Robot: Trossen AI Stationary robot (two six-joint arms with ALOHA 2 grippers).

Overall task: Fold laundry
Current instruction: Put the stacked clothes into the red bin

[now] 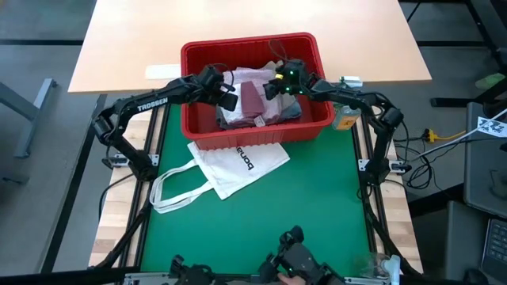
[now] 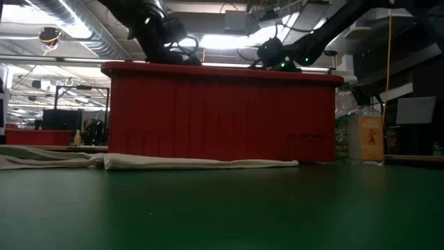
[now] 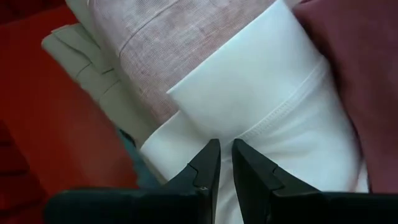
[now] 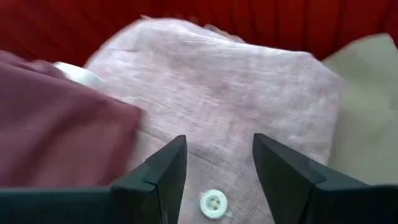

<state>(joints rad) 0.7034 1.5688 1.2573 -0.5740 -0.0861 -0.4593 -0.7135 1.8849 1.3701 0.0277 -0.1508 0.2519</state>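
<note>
- Both arms reach into the red basket [image 1: 255,134] at the far side of the green mat [image 1: 261,214].
- Left gripper [image 3: 225,163]: fingers narrow, only a thin slit between the tips, right on the white cloth [image 3: 267,106]. Can't tell if any fabric is actually pinched.
- Beyond the left fingertips: white cloth, then pink shirt [image 3: 180,43] partly under it. Maroon cloth [image 3: 360,68] to one side, beige cloth [image 3: 87,68] to the other.
- Right gripper [image 4: 217,163]: fingers wide apart, nothing between them, poised over the pink shirt.
- A white button [image 4: 213,203] sits on the pink shirt between the right fingers; maroon cloth touches the shirt just beside 1 finger, beige cloth lies past the other.
- High view: laundry pile [image 1: 257,103] is inside the basket, between the 2 grippers, left gripper [image 1: 226,93] at 1 edge, right gripper [image 1: 279,85] at the other.
- White tote bag [image 1: 230,166] lies flat on the mat, just beside the basket's near wall.
- Clear bottle [image 2: 365,136] with an orange label stands beside the basket.
</note>
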